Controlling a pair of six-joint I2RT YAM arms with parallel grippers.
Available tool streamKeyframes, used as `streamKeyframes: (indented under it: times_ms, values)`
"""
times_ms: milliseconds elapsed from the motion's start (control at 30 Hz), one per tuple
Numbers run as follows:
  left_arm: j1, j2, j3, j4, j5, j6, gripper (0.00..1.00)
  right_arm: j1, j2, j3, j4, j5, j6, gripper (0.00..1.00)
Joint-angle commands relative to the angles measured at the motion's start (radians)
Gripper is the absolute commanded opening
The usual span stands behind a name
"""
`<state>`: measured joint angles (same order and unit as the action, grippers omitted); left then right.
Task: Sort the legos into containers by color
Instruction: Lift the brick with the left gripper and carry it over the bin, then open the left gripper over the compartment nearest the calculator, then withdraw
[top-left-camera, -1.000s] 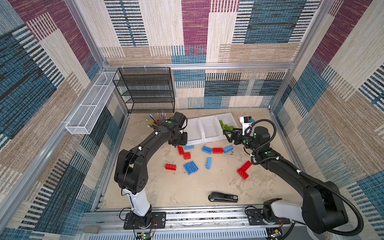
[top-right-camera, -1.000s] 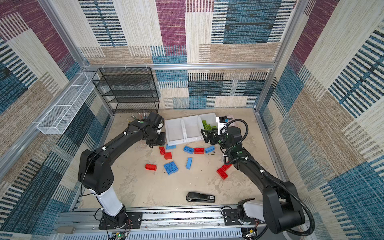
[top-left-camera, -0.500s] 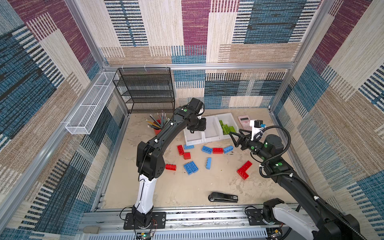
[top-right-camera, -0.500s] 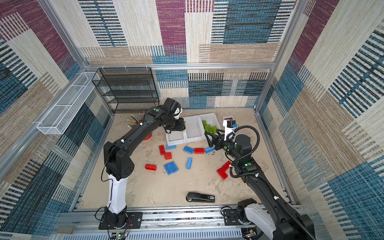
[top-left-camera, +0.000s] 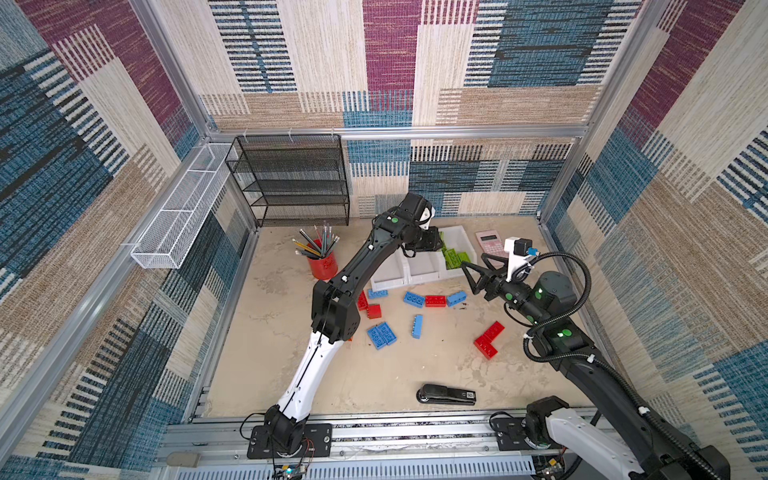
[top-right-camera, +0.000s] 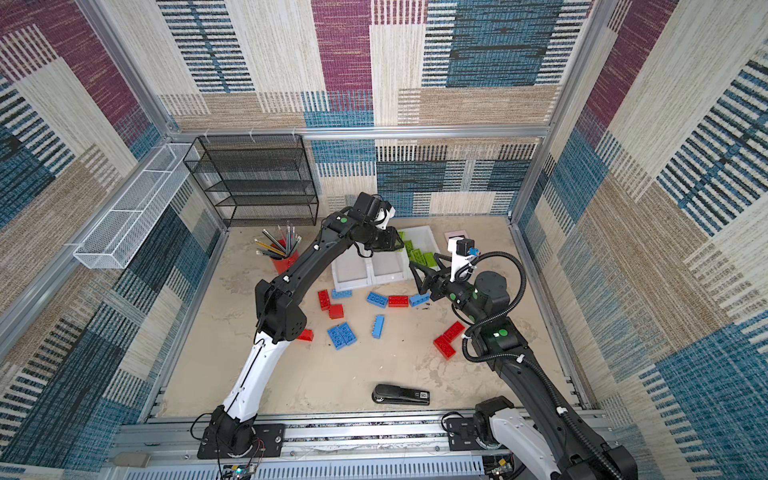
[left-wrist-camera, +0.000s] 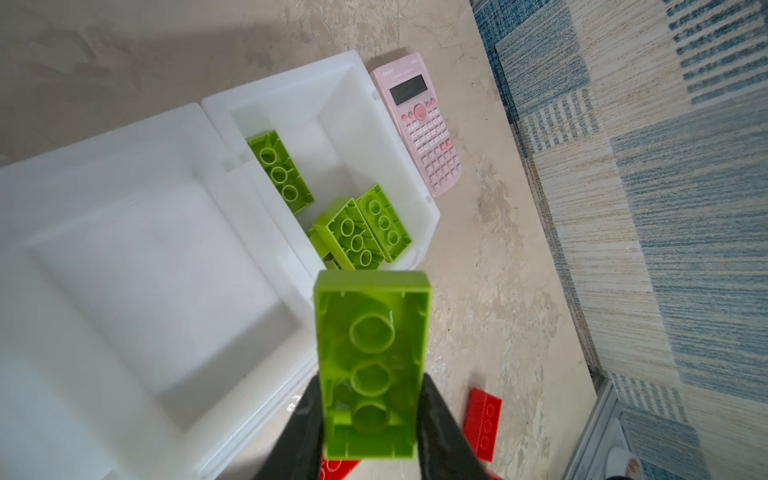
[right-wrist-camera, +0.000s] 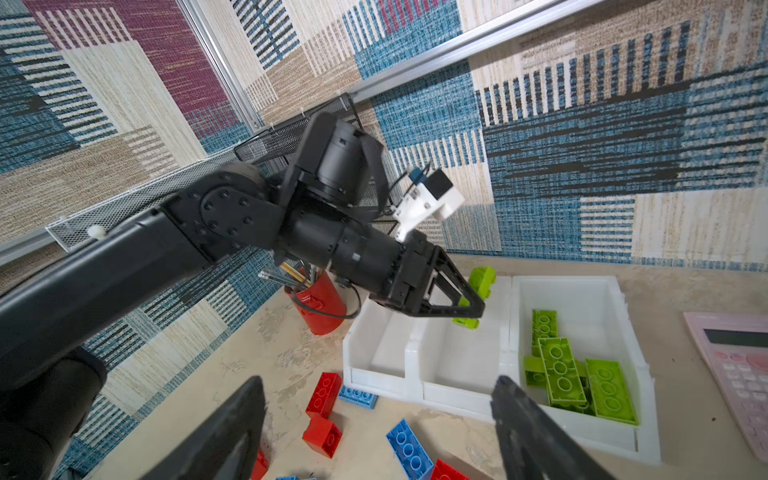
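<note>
- Since a second ago the left arm has swung up from beside the pencil cup (top-left-camera: 323, 266) and across the bins (top-left-camera: 411, 281) toward three o'clock. The right arm has drawn back a little toward four o'clock.
- At eleven o'clock on the counter (top-left-camera: 270, 332) the red cup of pencils stands just off the bins' left end.
- The left tool (left-wrist-camera: 372, 386) is clamped on the long sides of a green brick (left-wrist-camera: 370, 332), near one end, with the hollow underside toward the wrist camera. The brick hangs above the bins at one o'clock, roughly over the wall between the middle bin (left-wrist-camera: 158, 257) and the right-hand bin (left-wrist-camera: 415, 187), where several green bricks (left-wrist-camera: 357, 237) already lie.
- To do this well, I judge: carry the brick a touch further toward three o'clock until it clears that wall, lower it close, then part the fingers. Gripped off-centre, the slick brick could tip and bounce out.
- The bricks are hard, glossy, boxy plastic with round tubes inside. The bins are smooth milky-white plastic with thick rims. The counter is mottled, rough beige.
- Loose red and blue bricks (top-left-camera: 434, 300) lie mid-counter, unsorted, and the middle bin holds nothing.
- The right tool (top-left-camera: 473, 260) hovers at three o'clock just beside the right-hand bin, fingers wide apart and holding nothing. It should keep clear of the drop.
- A flat pink calculator (top-left-camera: 490, 241) lies at two o'clock, just beside that bin.
</note>
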<state>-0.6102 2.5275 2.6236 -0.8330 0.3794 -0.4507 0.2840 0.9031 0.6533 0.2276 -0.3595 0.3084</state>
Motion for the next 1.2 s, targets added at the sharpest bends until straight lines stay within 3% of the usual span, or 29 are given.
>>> streamKeyframes:
  times_ms: [0, 300, 467, 700, 933, 1167]
  values:
    - [-0.008, 0.036, 0.015, 0.163, 0.092, -0.057, 0.30, 0.013, 0.022, 0.015, 0.031, -0.015, -0.007, 0.86]
    - [-0.008, 0.214, 0.130, 0.354, 0.155, -0.265, 0.31, 0.029, 0.022, 0.012, 0.056, -0.019, 0.004, 0.87]
    - [-0.006, 0.223, 0.104, 0.406, 0.127, -0.290, 0.35, 0.030, 0.000, 0.000, 0.046, -0.016, 0.007, 0.87]
    - [-0.005, 0.207, 0.113, 0.384, 0.113, -0.266, 0.63, 0.030, -0.022, -0.017, 0.046, 0.001, 0.015, 0.88]
    - [0.008, 0.078, -0.006, 0.356, 0.094, -0.221, 0.70, 0.030, -0.030, -0.003, -0.029, 0.035, 0.023, 0.90]
    - [0.021, -0.249, -0.351, 0.282, 0.028, -0.072, 0.71, 0.031, -0.031, 0.033, -0.217, 0.104, 0.033, 0.95]
